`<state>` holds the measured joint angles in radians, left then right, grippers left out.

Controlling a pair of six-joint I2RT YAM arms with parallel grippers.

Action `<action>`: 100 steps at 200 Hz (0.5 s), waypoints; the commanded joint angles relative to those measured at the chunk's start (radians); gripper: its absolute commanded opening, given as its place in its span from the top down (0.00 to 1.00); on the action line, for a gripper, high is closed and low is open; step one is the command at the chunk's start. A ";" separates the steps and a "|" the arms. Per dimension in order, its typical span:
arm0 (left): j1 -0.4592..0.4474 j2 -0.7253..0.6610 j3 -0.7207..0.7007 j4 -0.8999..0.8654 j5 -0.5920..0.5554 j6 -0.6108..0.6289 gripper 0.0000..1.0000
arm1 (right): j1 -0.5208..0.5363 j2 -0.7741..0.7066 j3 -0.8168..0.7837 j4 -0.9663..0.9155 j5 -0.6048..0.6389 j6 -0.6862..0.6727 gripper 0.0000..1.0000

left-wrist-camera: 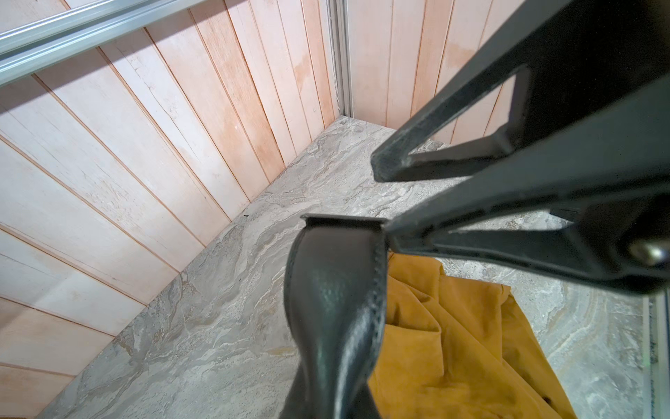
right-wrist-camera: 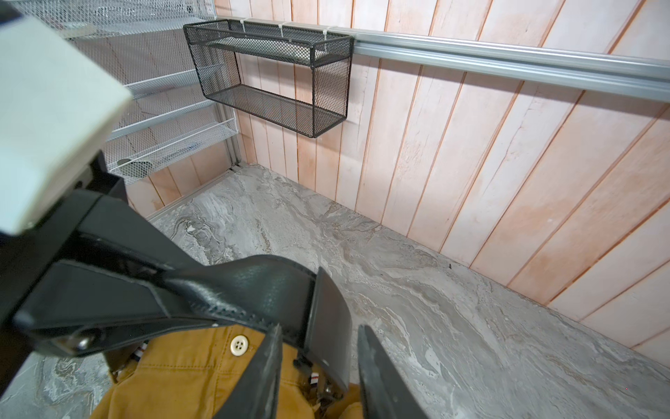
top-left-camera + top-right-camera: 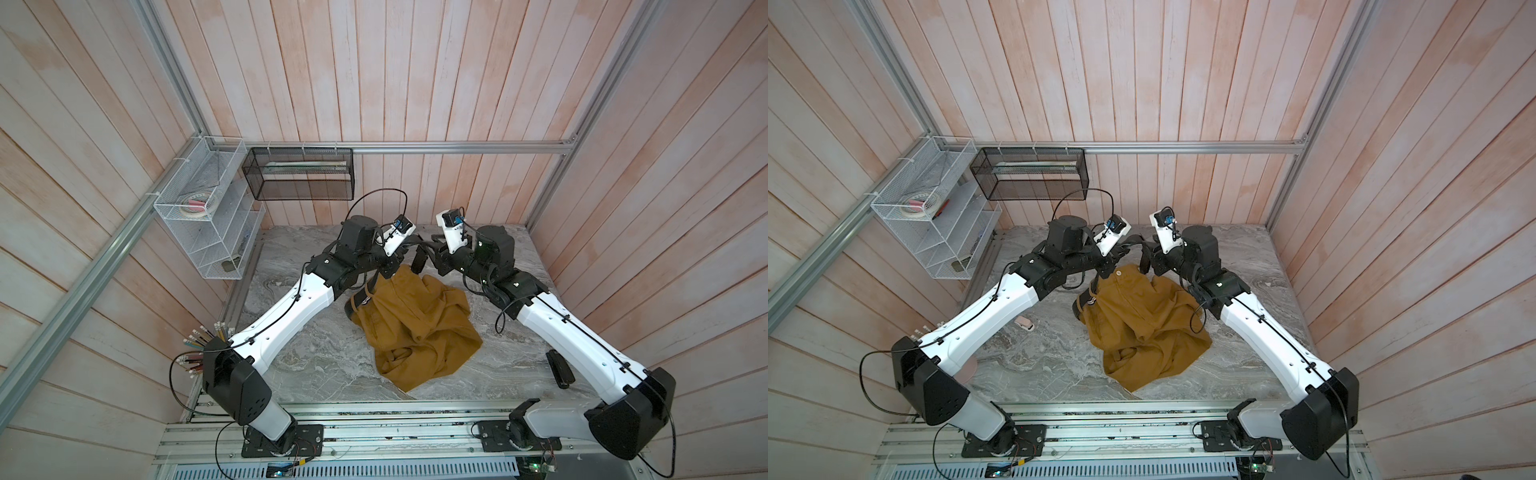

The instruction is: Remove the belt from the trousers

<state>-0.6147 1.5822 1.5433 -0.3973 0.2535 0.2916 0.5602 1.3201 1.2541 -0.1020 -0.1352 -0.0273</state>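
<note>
The left pincer (image 2: pixel 181 290) is clamped on the belt (image 2: pixel 261 286), holding it lifted above the waistband of the trousers (image 3: pixel 419 328), which lie crumpled in the middle of the counter (image 3: pixel 316 361). The right pincer (image 2: pixel 321 328) straddles the hanging belt, jaws apart, a gap showing beside one finger.

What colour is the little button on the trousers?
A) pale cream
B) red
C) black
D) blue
A: in the right wrist view the button is pale cream against the mustard-brown trousers.
</note>
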 commanded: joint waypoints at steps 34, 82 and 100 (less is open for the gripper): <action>-0.005 0.012 0.040 0.004 0.041 -0.023 1.00 | -0.005 -0.021 -0.040 0.031 -0.066 -0.015 0.67; -0.007 0.012 0.043 0.002 0.046 -0.031 1.00 | -0.006 0.005 -0.033 0.030 -0.060 -0.031 0.79; -0.007 0.012 0.045 0.003 0.050 -0.032 1.00 | -0.006 0.017 -0.030 0.028 -0.058 -0.035 0.79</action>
<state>-0.6163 1.5841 1.5486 -0.3977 0.2680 0.2787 0.5571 1.3136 1.2213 -0.0811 -0.1822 -0.0540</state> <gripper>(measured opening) 0.114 0.216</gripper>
